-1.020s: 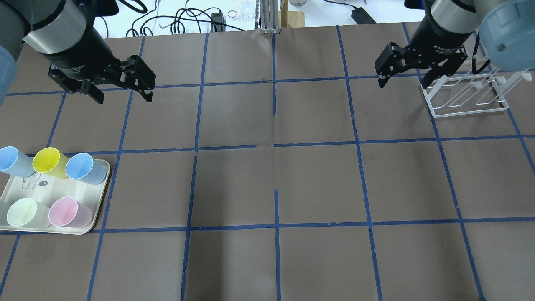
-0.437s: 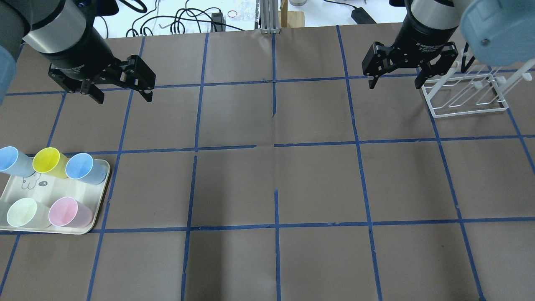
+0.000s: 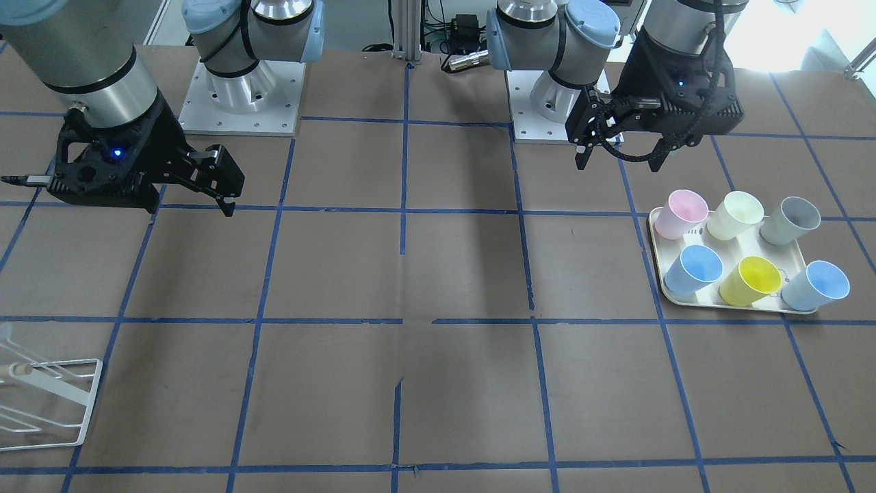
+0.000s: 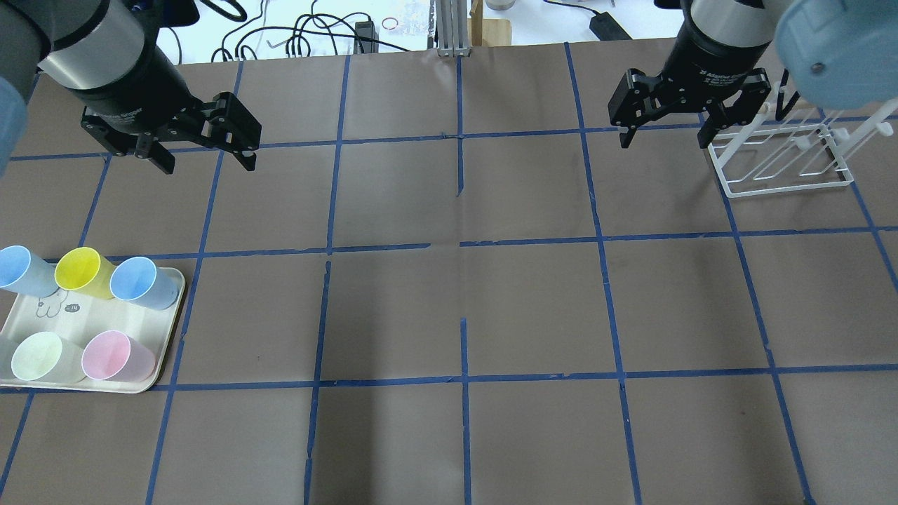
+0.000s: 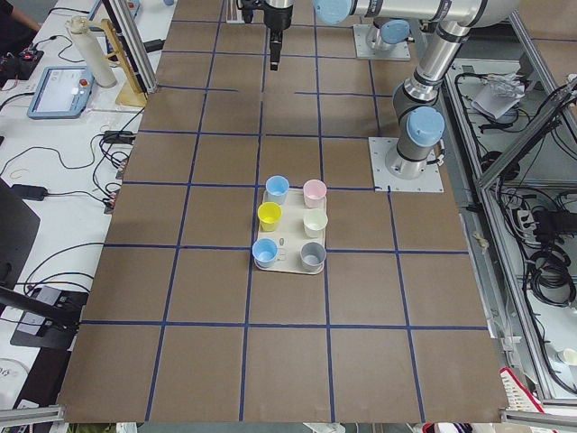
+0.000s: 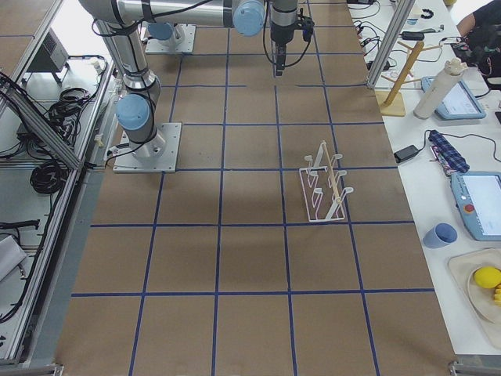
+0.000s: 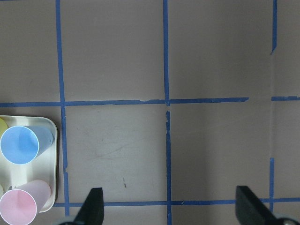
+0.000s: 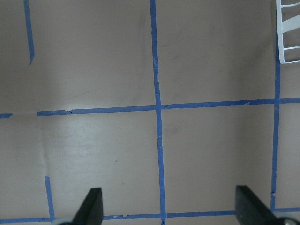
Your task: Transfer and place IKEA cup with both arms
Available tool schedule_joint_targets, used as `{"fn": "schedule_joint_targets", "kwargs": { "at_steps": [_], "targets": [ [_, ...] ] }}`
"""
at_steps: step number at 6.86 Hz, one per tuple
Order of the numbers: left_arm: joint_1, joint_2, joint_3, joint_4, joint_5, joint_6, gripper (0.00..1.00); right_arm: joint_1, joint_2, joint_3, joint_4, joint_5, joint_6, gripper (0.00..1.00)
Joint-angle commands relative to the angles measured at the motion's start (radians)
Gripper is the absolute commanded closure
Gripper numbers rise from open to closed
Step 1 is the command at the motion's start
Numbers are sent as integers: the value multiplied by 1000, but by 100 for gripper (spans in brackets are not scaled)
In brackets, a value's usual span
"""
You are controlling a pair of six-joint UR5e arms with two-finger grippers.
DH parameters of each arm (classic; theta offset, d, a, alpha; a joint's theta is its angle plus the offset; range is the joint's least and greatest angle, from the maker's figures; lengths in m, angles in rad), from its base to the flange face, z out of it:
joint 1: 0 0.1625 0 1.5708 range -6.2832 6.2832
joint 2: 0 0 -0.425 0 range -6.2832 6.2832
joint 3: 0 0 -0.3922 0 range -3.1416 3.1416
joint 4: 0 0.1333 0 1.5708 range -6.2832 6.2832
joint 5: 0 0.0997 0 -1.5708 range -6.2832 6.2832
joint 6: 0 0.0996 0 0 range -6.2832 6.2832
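Fig.: brown table w/ blue tape grid; cluttered benches alongside, wire rack on robot's right. IKEA cup: pale blue, tapered, upright, at the far outer corner of tray on robot's left, beside yellow cup. Left gripper & right gripper: fingers spread, empty, above table.

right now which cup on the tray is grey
The grey cup in the tray's row nearest the robot, at the robot's far left, beside the pale green cup.
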Motion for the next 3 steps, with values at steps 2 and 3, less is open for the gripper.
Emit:
{"fn": "schedule_joint_targets", "kwargs": {
  "at_steps": [2,3],
  "targets": [
    [0,0,0,0,3,6,0,0,-2,0,2,3,0,0],
    [0,2,-2,0,3,9,0,0,0,1,0,1,0,0]
  ]
}}
